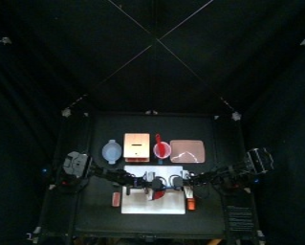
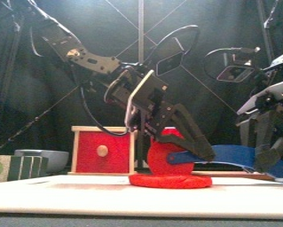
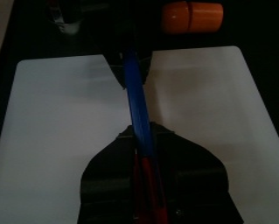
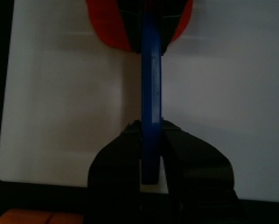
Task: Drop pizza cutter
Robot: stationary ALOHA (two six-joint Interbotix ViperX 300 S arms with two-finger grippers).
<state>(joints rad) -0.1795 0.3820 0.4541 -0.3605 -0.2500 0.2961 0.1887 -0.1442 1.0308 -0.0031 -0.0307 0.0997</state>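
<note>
Two grippers, one blue strip between them over the white board [image 3: 59, 122].
Left gripper [image 3: 142, 162] and right gripper [image 4: 153, 157] each pinch the blue strip [image 4: 152, 79]; the strip is the pizza cutter's handle; one red disc [image 2: 169, 181], one orange block [image 3: 191, 15].

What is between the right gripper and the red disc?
Right wrist view: a slim blue bar runs from the right gripper to the red disc, above the white board.

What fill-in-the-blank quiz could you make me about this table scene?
1. The flat disc is coloured ___.
2. It lies on a board that is ___.
3. The right gripper holds a slim bar coloured ___.
Missing words: red; white; blue.
</note>
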